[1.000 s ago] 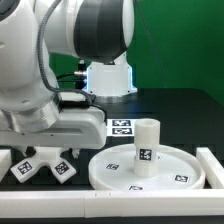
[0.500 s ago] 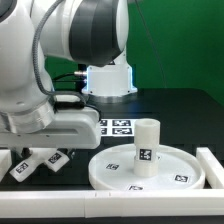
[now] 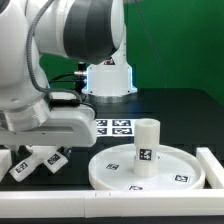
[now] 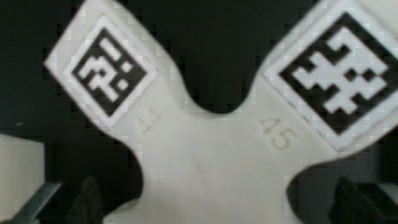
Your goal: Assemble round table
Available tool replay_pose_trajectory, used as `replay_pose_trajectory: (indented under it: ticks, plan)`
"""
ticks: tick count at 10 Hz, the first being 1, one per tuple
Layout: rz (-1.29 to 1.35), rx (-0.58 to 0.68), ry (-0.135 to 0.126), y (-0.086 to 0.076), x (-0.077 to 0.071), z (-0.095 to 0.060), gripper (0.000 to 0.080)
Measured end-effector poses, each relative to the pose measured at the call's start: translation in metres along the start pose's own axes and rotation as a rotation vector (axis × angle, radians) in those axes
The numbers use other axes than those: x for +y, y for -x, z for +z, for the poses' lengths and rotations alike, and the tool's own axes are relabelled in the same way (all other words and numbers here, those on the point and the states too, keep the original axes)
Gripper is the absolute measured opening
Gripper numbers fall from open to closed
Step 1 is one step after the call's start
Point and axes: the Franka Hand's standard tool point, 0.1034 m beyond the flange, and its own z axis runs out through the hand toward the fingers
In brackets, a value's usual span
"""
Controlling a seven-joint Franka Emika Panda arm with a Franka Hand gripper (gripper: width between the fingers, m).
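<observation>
- Wrist view: the fingers (image 4: 57,200) stand wide, one on each side of the stem of a forked white piece (image 4: 205,150), with dark gaps showing between.
- Each prong carries a black-and-white square tag. "45" is embossed beside one tag, and the mark beside the other is too faint to read.
- Exterior view: the forked piece lies on the black counter (image 3: 175,108) at 8 o'clock, under the arm's hand.
- The round table disc (image 3: 100,178) lies flat at 5 o'clock, with small tags on its face.
- The white leg (image 3: 146,145) stands upright near the disc's middle, one tag facing the camera.
- The marker board (image 3: 118,127) lies at the disc's 11 o'clock.
</observation>
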Motion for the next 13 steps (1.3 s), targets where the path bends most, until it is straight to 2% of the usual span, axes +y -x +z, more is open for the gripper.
replay_pose_trajectory:
  ticks: [3, 8, 11, 13]
  plan:
    - [0.011, -0.001, -0.001, 0.002, 0.006, 0.003, 0.0649]
    - [0.027, -0.004, 0.000, 0.002, 0.001, 0.015, 0.0649]
    - [0.038, -0.005, 0.000, 0.002, 0.001, 0.016, 0.0649]
    - [0.038, -0.005, 0.000, 0.002, 0.001, 0.016, 0.0621]
